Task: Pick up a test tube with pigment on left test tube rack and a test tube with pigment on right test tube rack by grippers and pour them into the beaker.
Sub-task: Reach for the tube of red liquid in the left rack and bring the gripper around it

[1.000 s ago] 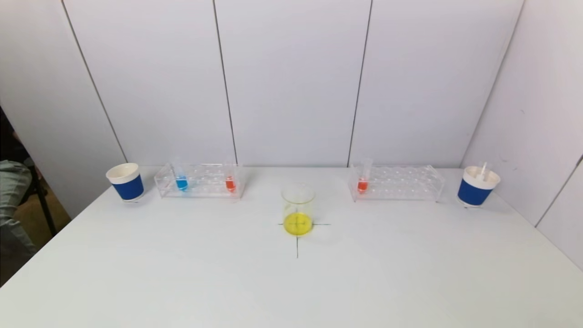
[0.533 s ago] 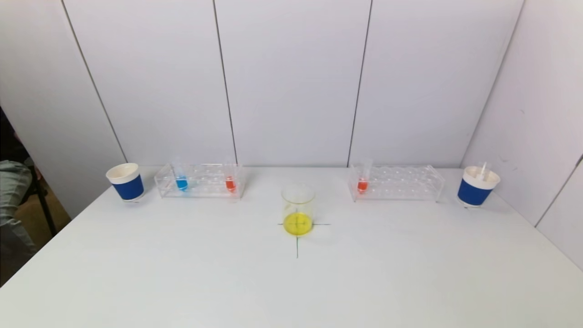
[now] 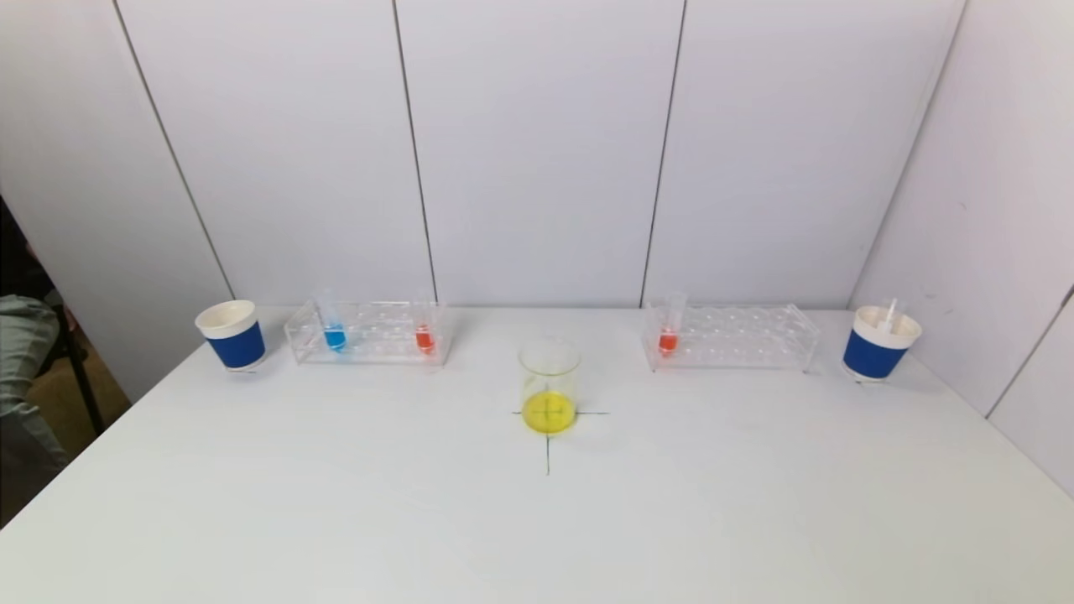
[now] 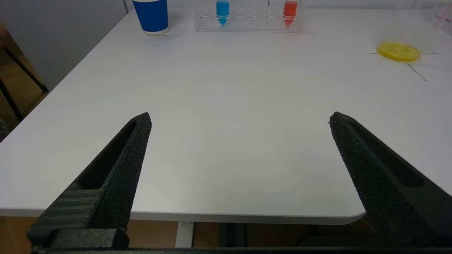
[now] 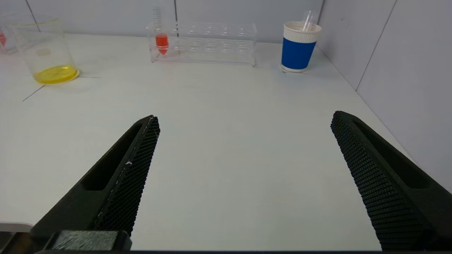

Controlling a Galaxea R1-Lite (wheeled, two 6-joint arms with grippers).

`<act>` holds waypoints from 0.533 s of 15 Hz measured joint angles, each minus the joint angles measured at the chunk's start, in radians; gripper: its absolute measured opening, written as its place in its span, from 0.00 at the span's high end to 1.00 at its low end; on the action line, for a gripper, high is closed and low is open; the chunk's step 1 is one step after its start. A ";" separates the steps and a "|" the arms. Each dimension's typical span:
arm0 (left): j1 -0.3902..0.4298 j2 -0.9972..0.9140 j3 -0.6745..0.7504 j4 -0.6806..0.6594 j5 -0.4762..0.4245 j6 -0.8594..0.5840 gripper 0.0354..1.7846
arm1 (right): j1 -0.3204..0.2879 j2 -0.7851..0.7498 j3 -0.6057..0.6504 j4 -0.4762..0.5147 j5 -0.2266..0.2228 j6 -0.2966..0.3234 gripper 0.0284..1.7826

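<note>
The clear left rack [image 3: 369, 335] stands at the back left with a blue-pigment tube [image 3: 334, 334] and a red-pigment tube [image 3: 424, 335]. The clear right rack [image 3: 738, 337] holds one red-pigment tube [image 3: 669, 337] at its inner end. The beaker [image 3: 550, 386], with yellow liquid in its bottom, stands on a cross mark at the table's middle. Neither gripper shows in the head view. In its wrist view my left gripper [image 4: 240, 118] is open and empty over the table's near left edge. My right gripper [image 5: 243, 118] is open and empty over the near right table.
A blue-sleeved paper cup [image 3: 231, 335] stands left of the left rack. Another blue-sleeved cup [image 3: 879, 342] with an empty tube in it stands right of the right rack. White wall panels close the back and right sides. The table edge [image 4: 212, 216] lies beneath my left gripper.
</note>
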 joint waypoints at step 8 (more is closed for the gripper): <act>0.000 0.000 0.023 -0.066 0.003 0.008 0.01 | 0.000 0.000 0.000 -0.001 -0.003 0.034 0.01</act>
